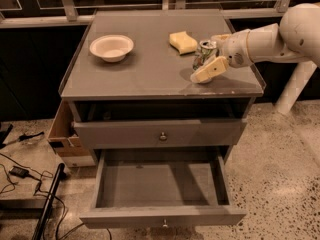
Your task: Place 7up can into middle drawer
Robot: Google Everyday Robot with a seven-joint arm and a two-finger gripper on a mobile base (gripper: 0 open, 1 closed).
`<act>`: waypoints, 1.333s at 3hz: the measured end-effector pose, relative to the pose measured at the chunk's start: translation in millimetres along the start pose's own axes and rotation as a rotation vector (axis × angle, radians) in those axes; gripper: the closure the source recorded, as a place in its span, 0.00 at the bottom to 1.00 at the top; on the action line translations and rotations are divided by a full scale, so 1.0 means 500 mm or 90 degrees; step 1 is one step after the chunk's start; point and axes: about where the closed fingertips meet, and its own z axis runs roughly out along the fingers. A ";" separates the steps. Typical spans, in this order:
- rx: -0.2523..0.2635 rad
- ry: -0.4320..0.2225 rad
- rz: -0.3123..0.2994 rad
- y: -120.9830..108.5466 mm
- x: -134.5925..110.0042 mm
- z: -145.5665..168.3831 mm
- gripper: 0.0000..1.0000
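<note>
7up can (pixel 204 51) stood by the desk's (pixel 145 69) right edge, my gripper (pixel 205 59) starting to close around it; lowering it into the open middle drawer (pixel 160 185) remained.

Grey cabinet top (pixel 150 71): white round bowl (pixel 111 47) left; yellow sponge (pixel 182 41) behind white-green 7up can (pixel 204 54), right.
Gripper (pixel 203 66): at the can, front-right.
Middle drawer (pixel 160 186): open, below knobbed drawer front (pixel 125 133).

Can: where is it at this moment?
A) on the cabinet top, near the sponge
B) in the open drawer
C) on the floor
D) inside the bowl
A: the can stands on the cabinet top near the sponge, with the gripper right at it.
</note>
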 end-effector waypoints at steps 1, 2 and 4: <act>-0.018 -0.009 -0.003 0.006 -0.008 0.027 0.19; -0.018 -0.009 -0.003 0.006 -0.008 0.027 0.42; -0.018 -0.009 -0.003 0.006 -0.008 0.027 0.89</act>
